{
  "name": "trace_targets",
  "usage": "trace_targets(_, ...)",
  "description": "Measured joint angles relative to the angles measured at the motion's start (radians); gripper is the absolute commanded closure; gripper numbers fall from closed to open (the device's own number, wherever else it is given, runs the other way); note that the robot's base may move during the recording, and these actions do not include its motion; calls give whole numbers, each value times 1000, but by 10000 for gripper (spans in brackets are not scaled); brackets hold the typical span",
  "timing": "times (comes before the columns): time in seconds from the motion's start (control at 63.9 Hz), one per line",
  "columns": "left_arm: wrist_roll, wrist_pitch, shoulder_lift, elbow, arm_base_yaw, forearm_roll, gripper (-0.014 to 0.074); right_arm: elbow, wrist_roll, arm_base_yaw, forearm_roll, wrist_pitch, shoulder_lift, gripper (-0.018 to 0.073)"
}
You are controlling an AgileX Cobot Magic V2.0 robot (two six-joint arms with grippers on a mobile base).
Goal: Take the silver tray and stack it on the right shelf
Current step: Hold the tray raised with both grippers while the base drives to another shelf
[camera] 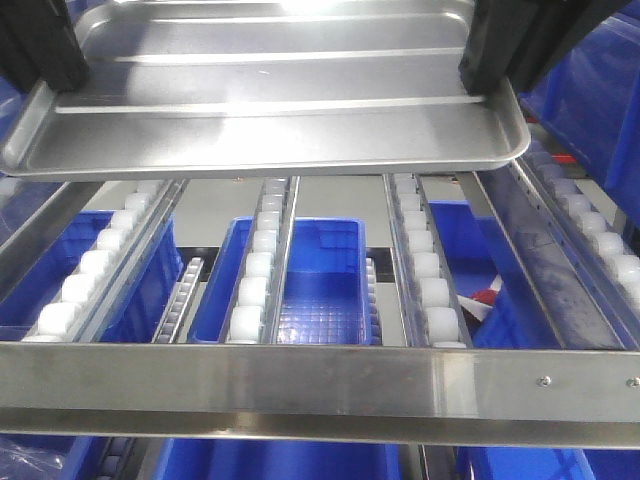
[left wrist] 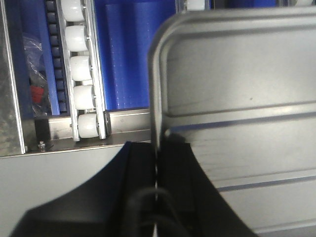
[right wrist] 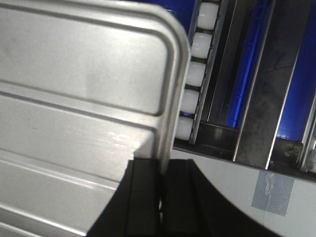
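Silver tray [camera: 280,110]: held level by both short ends over the front edge of the roller shelf, its near edge raised off the white rollers [camera: 255,265].
Left gripper [left wrist: 157,150]: fingers clamped on the tray's left rim.
Right gripper [right wrist: 162,168]: fingers clamped on the tray's right rim.
Blue bins [camera: 320,275]: below the roller tracks.

I see open blue plastic bins [camera: 320,280] below, the middle one with a gridded floor. A pale grey flat surface [right wrist: 227,190] carries a rectangular patch of grey tape [right wrist: 272,194].
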Motion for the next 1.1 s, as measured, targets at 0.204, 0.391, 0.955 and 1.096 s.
trace_targets(0.204,0,5,0,0,0,2,689,0,0,0,0,0,0,502)
trace_targets(0.391,0,5,0,0,0,2,689,0,0,0,1,-2,0,502)
trace_targets(0.955,0,2,2,0,0,2,689,0,0,0,1,-2,0,502)
trace_targets(1.096,0,2,2,0,0,2,689,0,0,0,1,-2,0,502)
